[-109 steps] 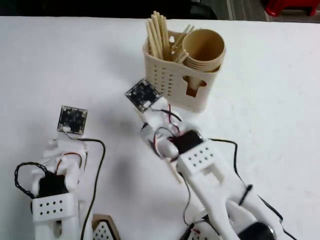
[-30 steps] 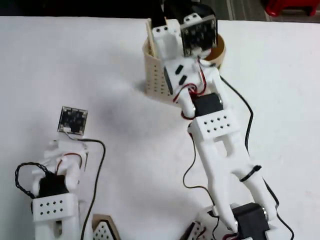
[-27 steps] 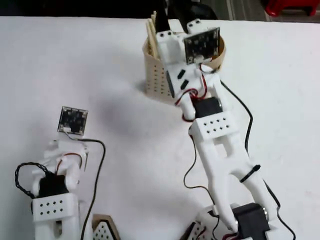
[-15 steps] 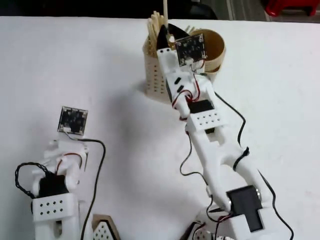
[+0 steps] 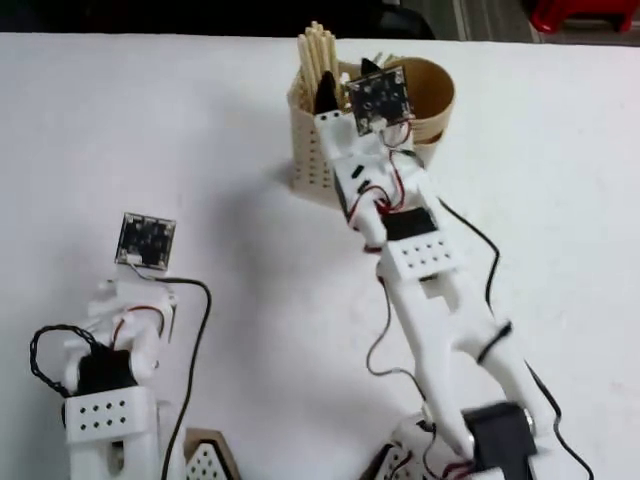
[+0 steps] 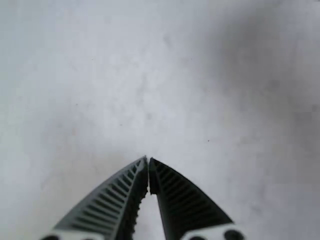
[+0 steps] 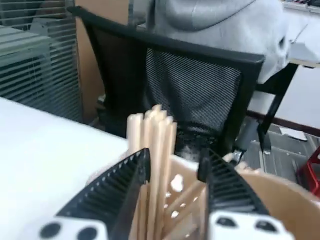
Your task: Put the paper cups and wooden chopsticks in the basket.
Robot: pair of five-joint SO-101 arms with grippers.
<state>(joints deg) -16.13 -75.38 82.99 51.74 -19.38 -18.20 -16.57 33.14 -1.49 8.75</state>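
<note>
Two arms share the table (image 5: 150, 120): at the left, the left gripper (image 6: 148, 165) is closed tip to tip on nothing, low over the tabletop. Further right, the basket (image 5: 315, 165) has the wooden chopsticks (image 5: 318, 55) standing on end in its left side, long axis near vertical, ends up, and the right gripper (image 7: 172, 162) spread wide around the bundle, clamping none. Rightmost, the paper cups (image 5: 435, 95) sit nested there mouth-up, so the task looks all but done.
</note>
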